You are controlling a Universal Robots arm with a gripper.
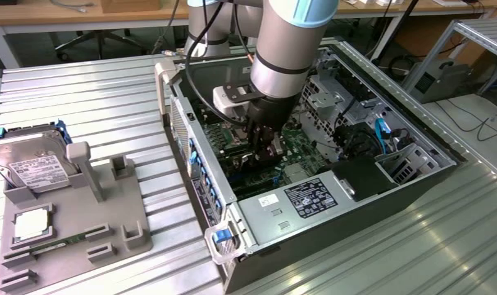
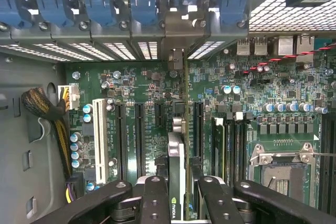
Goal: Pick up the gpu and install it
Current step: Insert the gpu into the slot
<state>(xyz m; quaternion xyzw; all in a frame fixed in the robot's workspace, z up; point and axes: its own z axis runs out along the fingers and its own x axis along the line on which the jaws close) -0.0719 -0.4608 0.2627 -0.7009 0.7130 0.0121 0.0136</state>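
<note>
Arm reaches straight down into open PC case on table, wrist vertical. Pincer clamped on the gpu, held edge-on betw. the fingers, card standing upright over motherboard slots, its bracket end at rear case wall. Hard drive sits in grey fixture, exterior view's left.

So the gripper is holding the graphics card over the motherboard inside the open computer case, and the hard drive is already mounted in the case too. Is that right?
Not quite. The gripper does hold the graphics card over the motherboard inside the computer case, but the hard drive is not mounted: the exterior view shows it outside the case, in the grey holder on the table.
</note>
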